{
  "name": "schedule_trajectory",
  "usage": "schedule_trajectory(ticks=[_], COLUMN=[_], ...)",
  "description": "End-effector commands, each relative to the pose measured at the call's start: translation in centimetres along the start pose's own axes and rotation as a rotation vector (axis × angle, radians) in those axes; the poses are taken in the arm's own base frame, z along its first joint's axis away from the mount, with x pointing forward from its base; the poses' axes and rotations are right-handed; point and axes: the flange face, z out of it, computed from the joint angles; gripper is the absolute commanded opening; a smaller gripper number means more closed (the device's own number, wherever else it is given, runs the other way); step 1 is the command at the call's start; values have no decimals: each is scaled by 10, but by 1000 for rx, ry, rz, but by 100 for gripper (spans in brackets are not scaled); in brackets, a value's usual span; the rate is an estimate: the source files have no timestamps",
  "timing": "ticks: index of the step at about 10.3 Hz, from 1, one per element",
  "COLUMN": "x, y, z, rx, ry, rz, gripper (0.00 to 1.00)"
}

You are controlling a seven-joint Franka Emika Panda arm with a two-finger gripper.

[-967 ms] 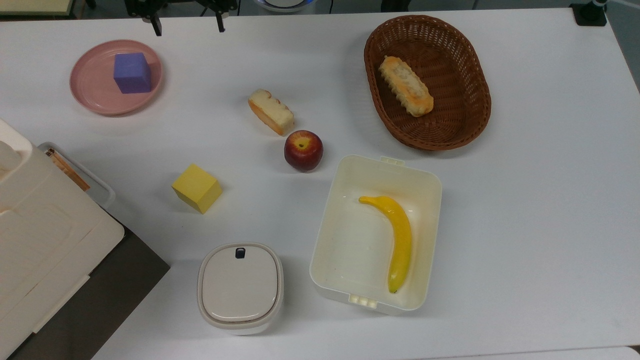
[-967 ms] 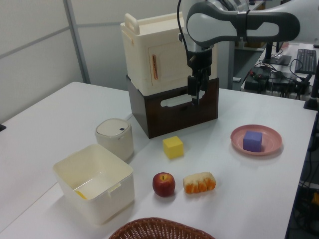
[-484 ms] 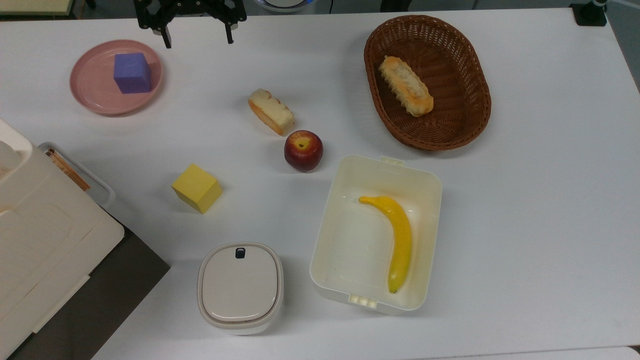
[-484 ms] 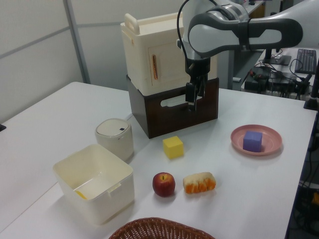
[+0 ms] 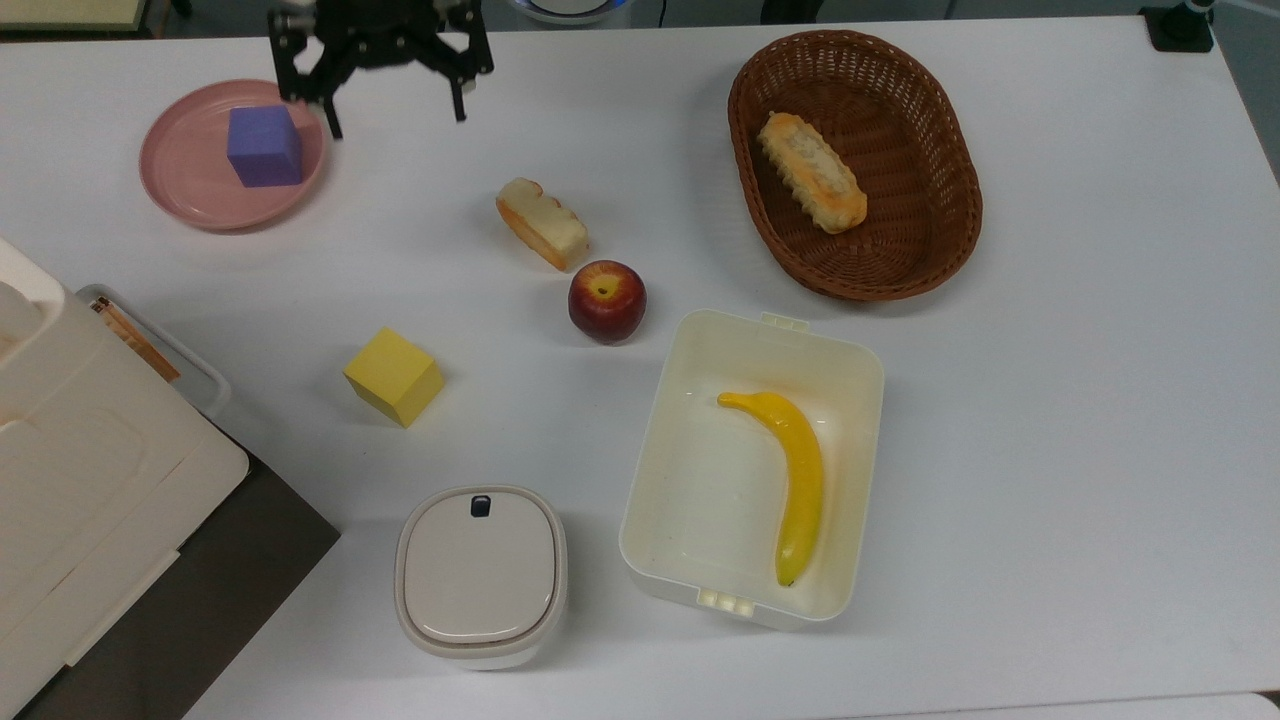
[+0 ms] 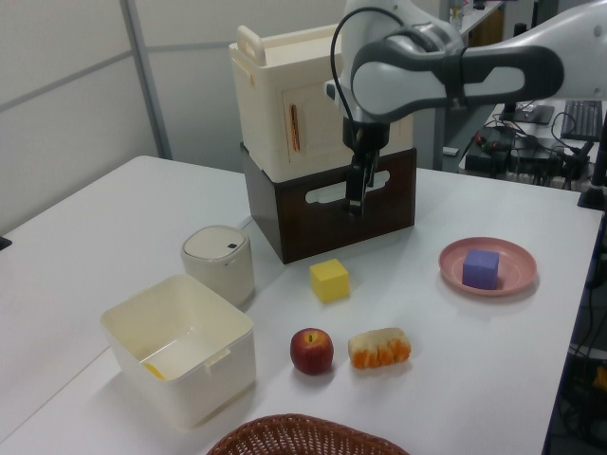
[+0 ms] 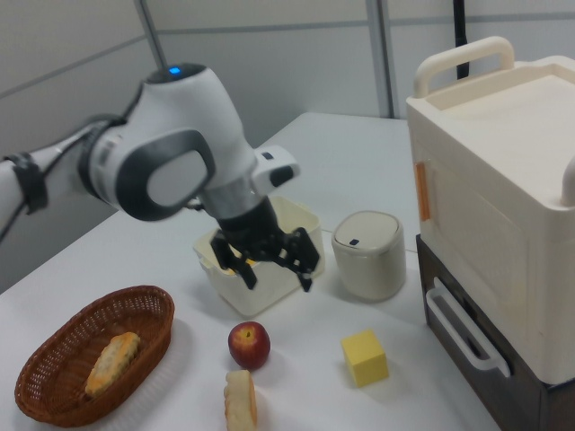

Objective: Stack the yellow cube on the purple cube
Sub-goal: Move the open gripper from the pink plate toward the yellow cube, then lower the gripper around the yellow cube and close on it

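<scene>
Yellow cube (image 5: 394,376) alone on open desk (image 5: 1050,400) between lidded white tub (image 5: 481,574) and apple (image 5: 607,300), banana (image 5: 790,480) in cream bin (image 5: 750,330), purple cube (image 5: 264,146) on pink plate (image 5: 180,180), bread (image 5: 811,172) in basket (image 5: 940,230), claw (image 5: 395,112) spread wide, empty, above far edge.

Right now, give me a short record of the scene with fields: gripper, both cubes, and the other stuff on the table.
gripper: open, empty, above the table near the pink plate
yellow cube: alone on the table, untouched
purple cube: on the pink plate, nothing stacked on it
fruit: apple on the table; banana in the cream bin
bread: one piece beside the apple, one in the basket
</scene>
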Motion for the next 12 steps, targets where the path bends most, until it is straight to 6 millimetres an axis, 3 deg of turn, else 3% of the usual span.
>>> schedule_trajectory(ticks=[1, 4, 7, 9, 12], x=[5, 28, 45, 54, 62], y=[36, 49, 51, 41, 30], z=[48, 119, 176, 207, 236], rx=[-23, -61, -85, -82, -98], ry=[26, 44, 59, 59, 51], rz=[-145, -209, -296, -369, -439], gripper=[100, 100, 100, 100, 100])
